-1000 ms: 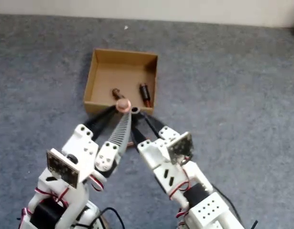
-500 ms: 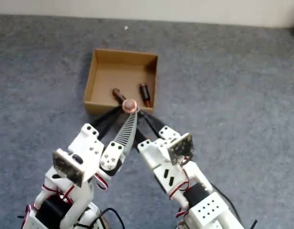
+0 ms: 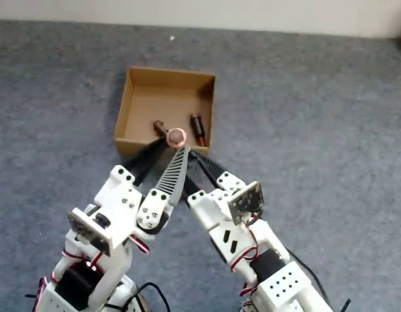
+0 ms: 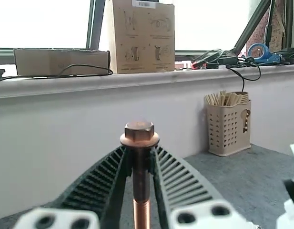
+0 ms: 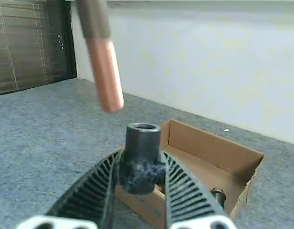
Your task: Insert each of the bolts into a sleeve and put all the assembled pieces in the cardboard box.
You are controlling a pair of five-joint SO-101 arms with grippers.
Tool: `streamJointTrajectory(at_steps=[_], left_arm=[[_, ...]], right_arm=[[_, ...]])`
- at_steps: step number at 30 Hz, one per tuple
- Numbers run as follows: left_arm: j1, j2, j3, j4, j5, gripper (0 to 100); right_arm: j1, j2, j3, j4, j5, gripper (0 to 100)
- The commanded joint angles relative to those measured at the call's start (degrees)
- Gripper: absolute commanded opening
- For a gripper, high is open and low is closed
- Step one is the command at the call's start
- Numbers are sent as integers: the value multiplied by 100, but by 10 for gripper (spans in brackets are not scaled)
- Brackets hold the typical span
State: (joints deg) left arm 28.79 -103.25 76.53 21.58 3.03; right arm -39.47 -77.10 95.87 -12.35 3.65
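The left gripper (image 4: pixel 140 155) is clamped on an upright bolt (image 4: pixel 139 133), held over the 6 o'clock wall of the box (image 3: pixel 122 110). Two pieces (image 3: pixel 199 130) lie inside by that wall. At the bolt's 5 o'clock, the right gripper (image 5: pixel 141 164) is clamped on a sleeve (image 5: pixel 143 143); the bolt's tip is near the sleeve, not touching.

**Bolt held over the box's near wall**

A cardboard box (image 3: pixel 130 97) sits open on the grey carpeted desk (image 3: pixel 317 110). Two dark assembled pieces lie inside against its near wall, one (image 3: pixel 159 127) to the left and one (image 3: pixel 198 129) to the right, apart from each other. Between them, seen from above, shows the copper head of a bolt (image 3: pixel 177 136), clamped at the tip of the left gripper (image 3: pixel 176 144). The right gripper (image 3: pixel 188 155) reaches in just beside it. Its tips lie under the left gripper's ribbed finger (image 3: pixel 171 174), close to the box's near wall.
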Motion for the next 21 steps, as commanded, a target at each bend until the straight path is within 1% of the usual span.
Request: streamJointTrajectory(at_steps=[1,5,7,9,13,16,21], left_arm=[[-426,-57,-75,-360,70,6],[-418,-40,-48,-369,70,6],[-426,189,-154,-378,70,6],[-426,673,-444,-369,79,6],[-567,1974,-1182,-343,580,6],[-646,2756,-1525,-334,633,6],[-593,3143,-1745,-53,642,6]], right_arm=[[-57,-110,664,-233,44,5],[-57,-110,664,-233,44,5],[-57,-110,664,-233,44,5],[-57,-110,673,-233,44,5],[-57,-110,673,-233,44,5],[-31,-110,664,-233,44,5],[-22,-110,664,-233,44,5]])
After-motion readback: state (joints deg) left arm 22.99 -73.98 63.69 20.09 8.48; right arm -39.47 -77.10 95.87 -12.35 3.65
